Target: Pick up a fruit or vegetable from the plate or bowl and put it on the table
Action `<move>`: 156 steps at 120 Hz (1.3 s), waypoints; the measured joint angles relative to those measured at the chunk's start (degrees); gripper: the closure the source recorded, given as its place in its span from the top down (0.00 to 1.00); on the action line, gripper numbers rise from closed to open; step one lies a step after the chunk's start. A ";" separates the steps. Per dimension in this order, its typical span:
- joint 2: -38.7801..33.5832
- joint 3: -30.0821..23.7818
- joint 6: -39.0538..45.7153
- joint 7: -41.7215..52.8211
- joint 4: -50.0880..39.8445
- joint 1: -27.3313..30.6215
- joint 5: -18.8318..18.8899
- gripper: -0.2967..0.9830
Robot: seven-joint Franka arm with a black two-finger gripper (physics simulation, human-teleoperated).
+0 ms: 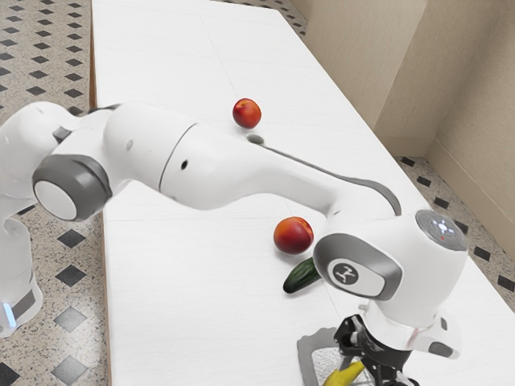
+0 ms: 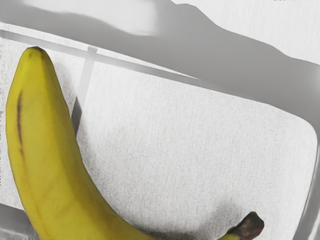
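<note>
The exterior view has the fingers (image 1: 349,331) low over the tray (image 1: 309,355), close by the banana (image 1: 344,375); whether they are released or clenched, I cannot tell. The wrist view has the banana inside the tray, so the reach seems nearly done, with lifting and setting down on the tabletop (image 1: 185,297) left.

White table (image 1: 177,281), red fruit (image 1: 247,114), second fruit (image 1: 293,236) beside cucumber (image 1: 300,277), grey tray (image 1: 308,347)

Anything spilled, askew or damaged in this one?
Only a small thing: the banana has a narrow dark streak near its stemless end, perhaps a bruise or just ripening. Otherwise nothing stands out; I see no spill.
</note>
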 joint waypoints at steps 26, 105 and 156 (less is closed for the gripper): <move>0.72 -0.16 0.04 -5.98 -0.42 -0.23 1.00 0.77; 1.02 0.03 0.35 -14.88 -2.06 0.35 -0.90 0.77; 1.25 0.01 1.55 -17.11 -3.55 0.35 -0.91 0.76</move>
